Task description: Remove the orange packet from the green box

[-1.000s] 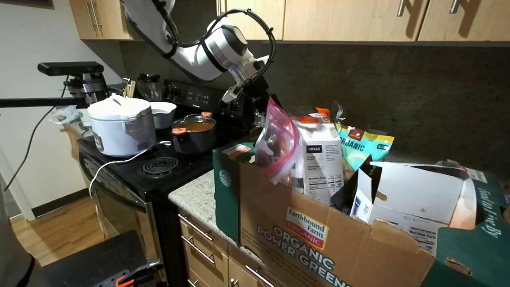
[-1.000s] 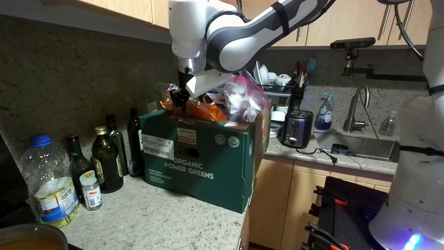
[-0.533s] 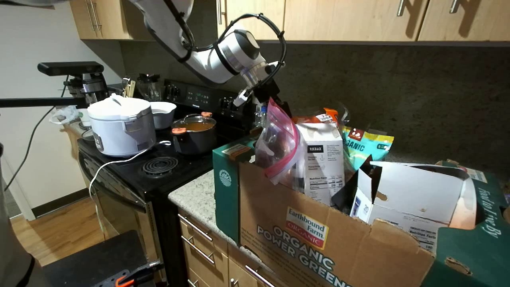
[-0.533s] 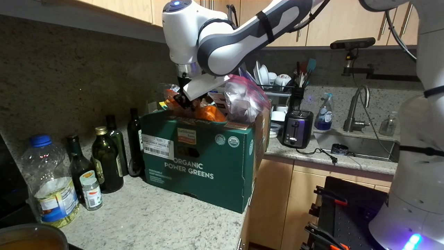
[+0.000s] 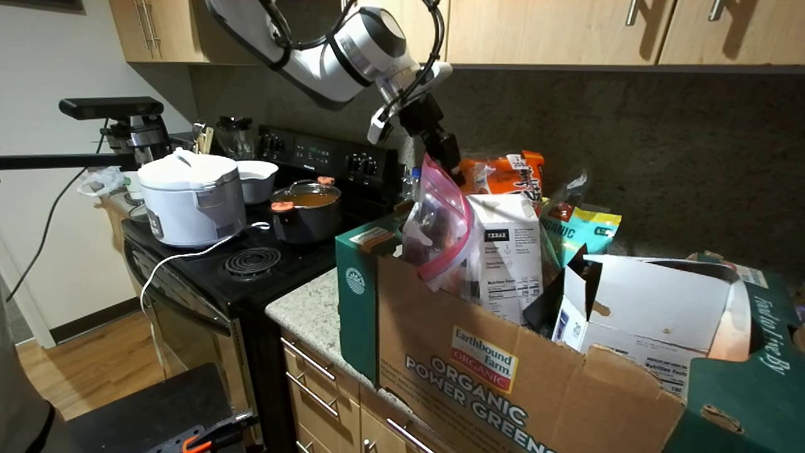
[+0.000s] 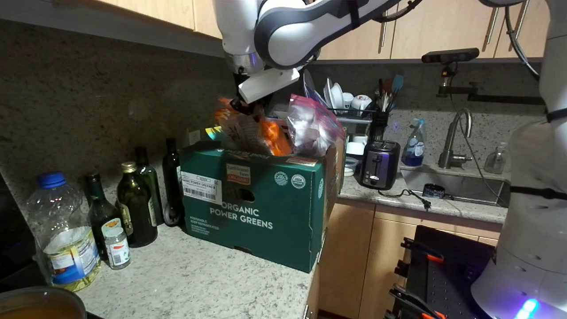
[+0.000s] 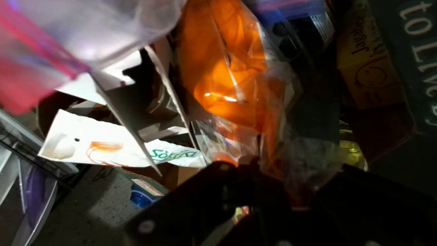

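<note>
The orange packet (image 5: 506,176) stands partly out of the green box (image 5: 357,302), its lower part hidden behind a white carton. In an exterior view its crumpled orange side (image 6: 275,136) bulges above the rim of the green box (image 6: 248,221). My gripper (image 6: 256,116) is over that box's end, pinching the packet's upper edge. Seen from the wrist, the dark gripper (image 7: 252,165) is shut, with clear and orange film of the packet (image 7: 228,71) gathered at its fingertips. Shadow hides much of the fingers there.
A pinkish plastic bag (image 5: 440,233) rises close beside the packet, with the white carton (image 5: 510,251), a teal packet (image 5: 575,233) and an opened white box (image 5: 660,302) farther along. Bottles (image 6: 135,204) line the wall; a pot (image 5: 307,211) sits on the stove.
My gripper has gone from open to shut on the packet. Arm and packet have risen, so more orange film and print show above the box.
</note>
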Available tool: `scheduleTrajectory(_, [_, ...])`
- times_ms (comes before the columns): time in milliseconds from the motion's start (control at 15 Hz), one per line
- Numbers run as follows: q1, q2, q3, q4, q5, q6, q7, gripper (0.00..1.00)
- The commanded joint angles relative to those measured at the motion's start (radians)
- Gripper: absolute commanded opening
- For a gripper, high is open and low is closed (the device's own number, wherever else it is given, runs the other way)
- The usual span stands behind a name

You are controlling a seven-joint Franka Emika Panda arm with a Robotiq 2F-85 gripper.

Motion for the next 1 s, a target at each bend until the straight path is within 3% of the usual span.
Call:
scheduleTrajectory(0, [0.0,-0.118,0.015,-0.061,0.047,-0.051,-0.012,0.0])
scheduleTrajectory(533, [-0.016,-0.261,0.038,-0.13,0.109,-0.054,-0.025,0.01])
scheduleTrajectory(933, [-0.009,-0.313,0.085,-0.122,0.124,-0.066,-0.106,0.01])
